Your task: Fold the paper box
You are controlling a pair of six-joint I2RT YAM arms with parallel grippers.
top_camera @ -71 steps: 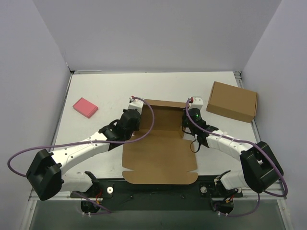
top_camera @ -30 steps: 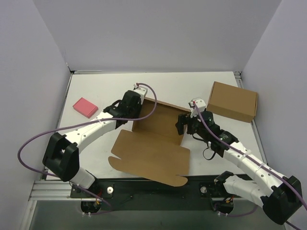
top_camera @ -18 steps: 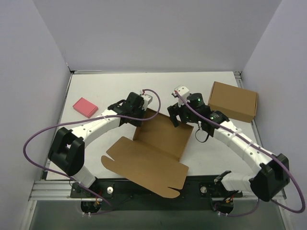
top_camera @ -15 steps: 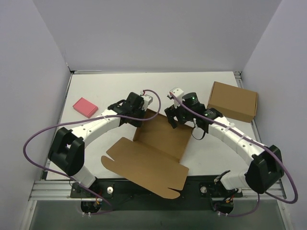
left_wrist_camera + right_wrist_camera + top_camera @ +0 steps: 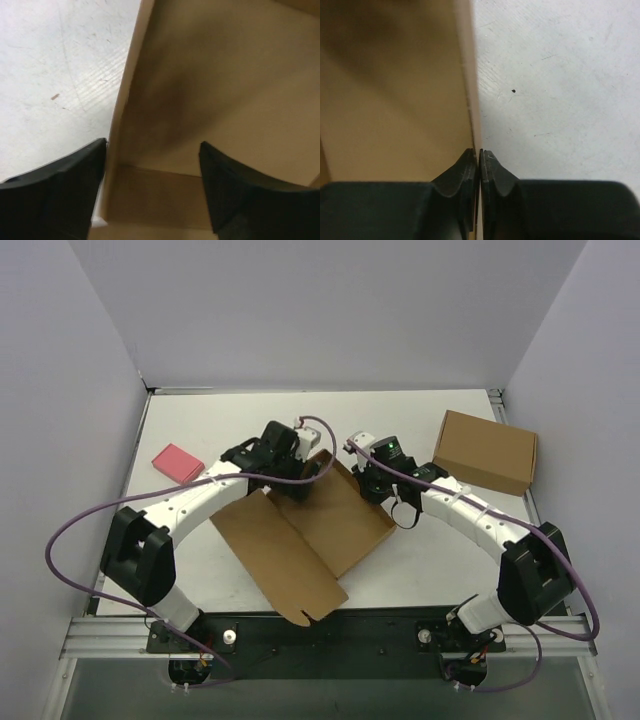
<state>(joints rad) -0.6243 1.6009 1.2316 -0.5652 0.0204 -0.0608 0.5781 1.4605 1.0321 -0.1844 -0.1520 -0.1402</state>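
With right pincer (image 5: 480,156) pinching box (image 5: 335,520) wall and left pincer (image 5: 152,172) spread astride another edge, close left first, then fold evenly.

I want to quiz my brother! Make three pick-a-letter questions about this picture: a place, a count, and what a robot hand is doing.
1. Where is the small pink flat block? A) left side of the white table B) inside a box C) in a hand
2. How many brown cardboard things are there? A) one B) two C) four
3. What is the right hand doing? A) gaping open B) pinching a cardboard wall C) holding the block
Answers: 1A, it lies on bare table at the left. 2B, the half-folded brown cardboard paper box and the closed brown cardboard box. 3B, it is shut on the paper box's edge.
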